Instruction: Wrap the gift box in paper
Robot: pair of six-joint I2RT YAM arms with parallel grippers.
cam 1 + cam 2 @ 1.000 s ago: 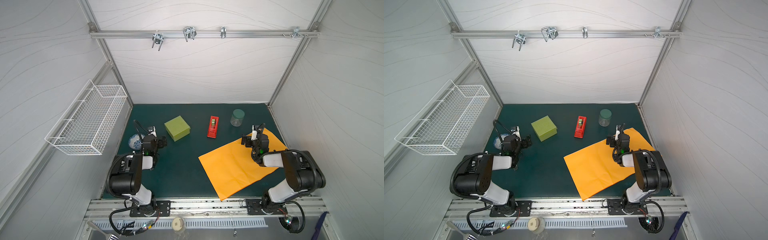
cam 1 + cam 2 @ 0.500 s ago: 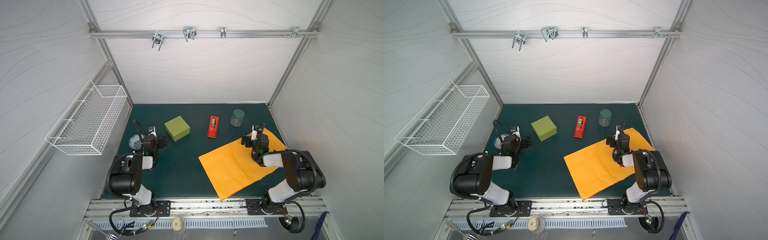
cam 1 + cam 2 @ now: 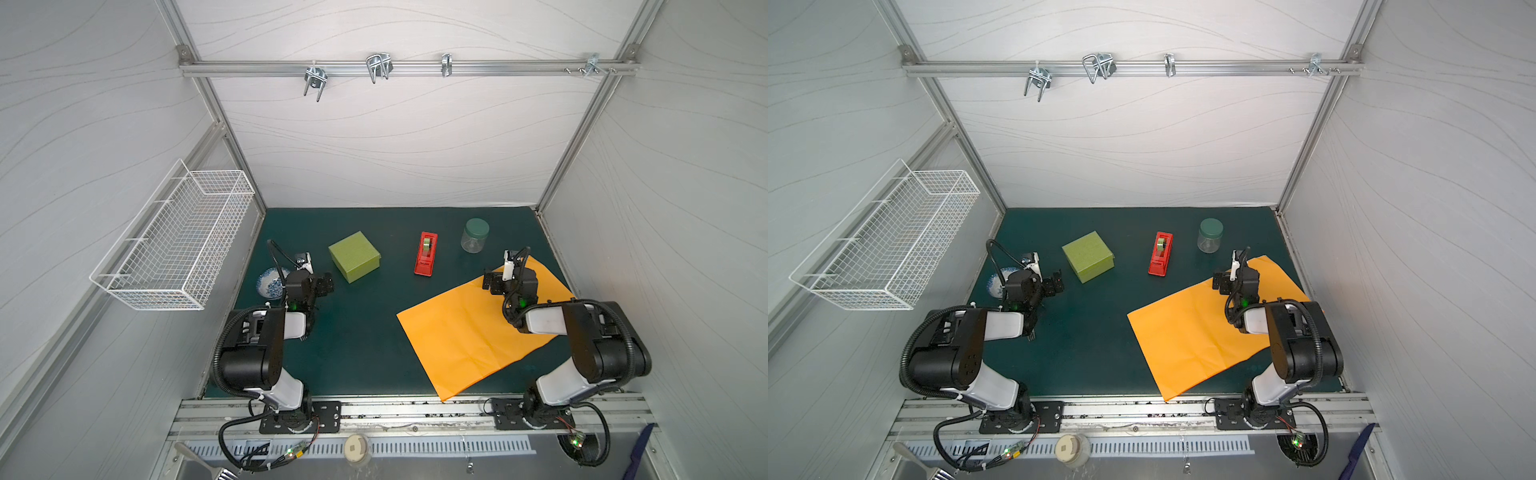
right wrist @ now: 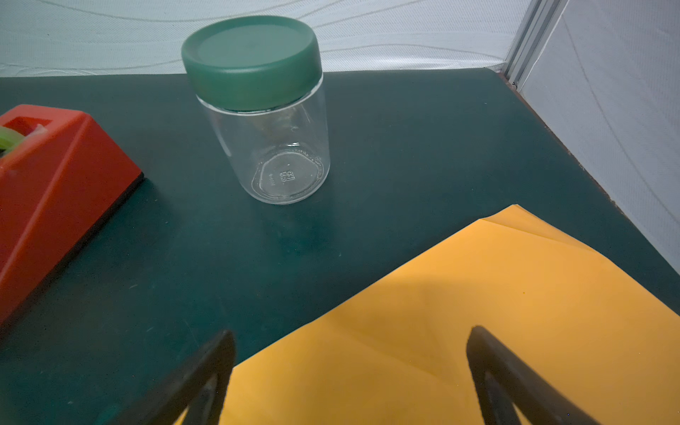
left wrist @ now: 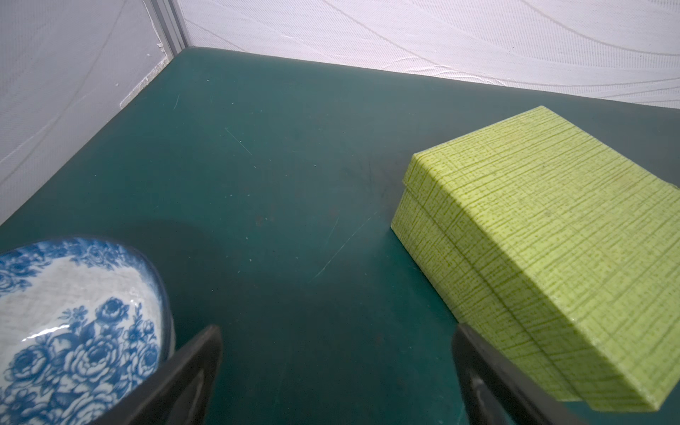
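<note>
Gift box (image 3: 354, 262) sits on the dark green counter (image 3: 365, 332), back-left of centre, turned at an angle and well apart from the paper (image 3: 469, 336). The red tape dispenser (image 3: 426, 253) stands btwn them. Box is squarish, flat-lidded, matte card. Both top views show it plain olive. Only the left wrist view shows the fine woven crosshatch print and the lid seam round its side (image 5: 544, 250).

Paper is a thin orange rectangle lying skewed on the right of the counter w/ faint fold creases, its near corner at the front edge. Right wrist view adds a small crease at the far corner (image 4: 460, 312).

Left fingers (image 5: 184, 379) are spread wide w/ nothing btwn them, a glazed blue-and-white floral bowl (image 5: 73, 312) on one side and the box on the other. Right fingers (image 4: 198, 379) are also spread and empty, over the paper's far edge; can't tell if they touch it.

Clear jar (image 4: 265, 110) w/ smooth green lid: embossed base marks show in the right wrist view only
</note>
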